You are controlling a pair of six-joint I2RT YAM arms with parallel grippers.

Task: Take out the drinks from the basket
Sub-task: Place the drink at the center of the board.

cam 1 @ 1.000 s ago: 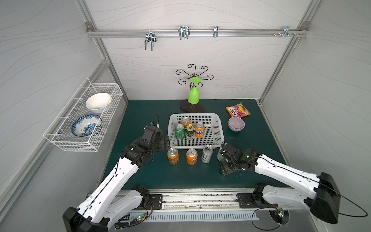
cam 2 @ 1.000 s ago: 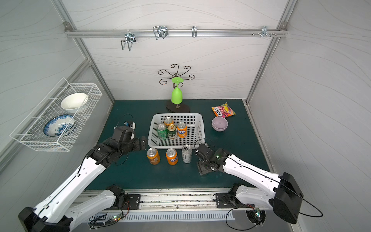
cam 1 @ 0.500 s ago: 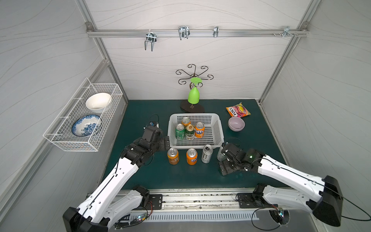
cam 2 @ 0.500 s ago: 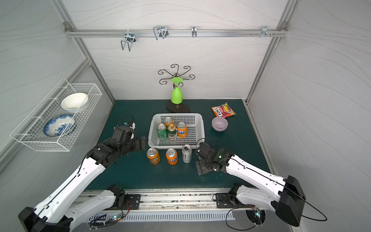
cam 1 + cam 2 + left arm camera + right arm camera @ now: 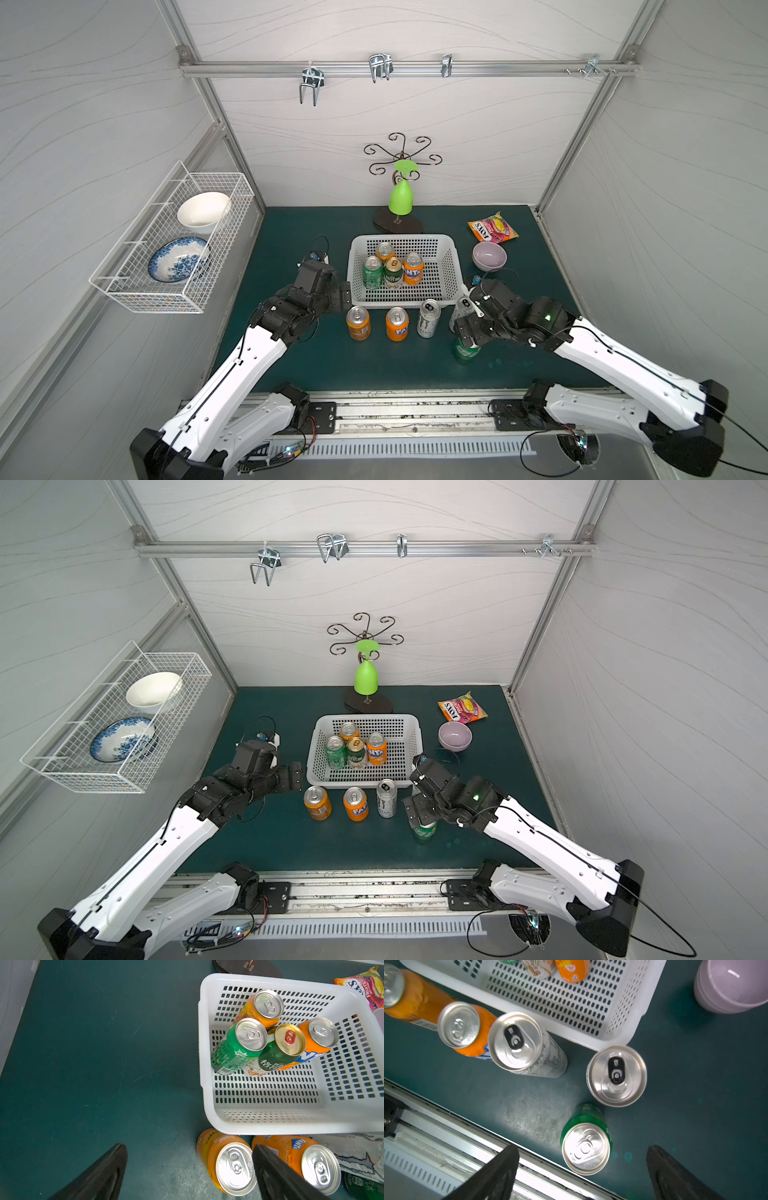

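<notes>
Now four cans (image 5: 392,266) are left upright, clustered in the basket (image 5: 453,270)'s far-left part. The left end effector (image 5: 345,296), released and empty beside the basket's near-left corner, is judged nearer than the right end effector (image 5: 581,1169), spread wide above a green can (image 5: 586,1147) on the worktop (image 5: 291,249).

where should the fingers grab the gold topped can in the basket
Probably the upper side wall of the gold-topped can, coming from above. It stands upright, wedged between the green can and an orange can, so only its near side looks free.
</notes>
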